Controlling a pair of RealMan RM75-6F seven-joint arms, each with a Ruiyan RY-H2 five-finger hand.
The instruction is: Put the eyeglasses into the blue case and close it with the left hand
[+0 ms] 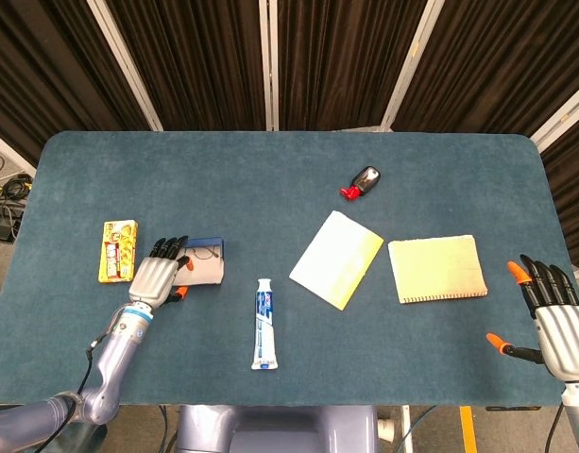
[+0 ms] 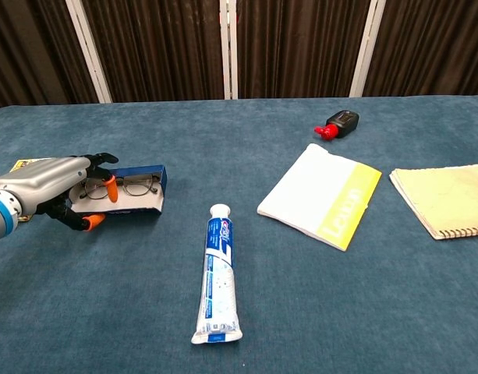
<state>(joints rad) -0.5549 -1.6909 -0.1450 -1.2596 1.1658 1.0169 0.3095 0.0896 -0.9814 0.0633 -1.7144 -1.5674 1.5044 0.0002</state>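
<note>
The left hand (image 2: 55, 191) lies over the near-left end of the blue case (image 2: 137, 192), its fingers (image 2: 106, 185) reaching across the open case with an orange tip touching the eyeglasses (image 2: 122, 187). Whether the fingers actually pinch the frame cannot be told — they seem only to rest on it. The eyeglasses lie inside the case, just to the right of the fingertips, lenses up on the pale lining. From the head view the same hand (image 1: 157, 276) covers the case's left part, and the lid is not closed.

Just left of this hand sits a yellow snack box (image 1: 118, 251). To its right, near the table's front, lies a toothpaste tube (image 2: 216, 272), cap pointing away. Further right are a white-and-yellow booklet (image 2: 323, 195), a tan notebook (image 1: 437, 268) and, beyond them, a small black bottle with a red cap (image 2: 338, 123).

The right hand (image 1: 553, 316) hangs off the table's (image 1: 270, 179) far right edge, well apart from everything — fingers spread, holding nothing.
</note>
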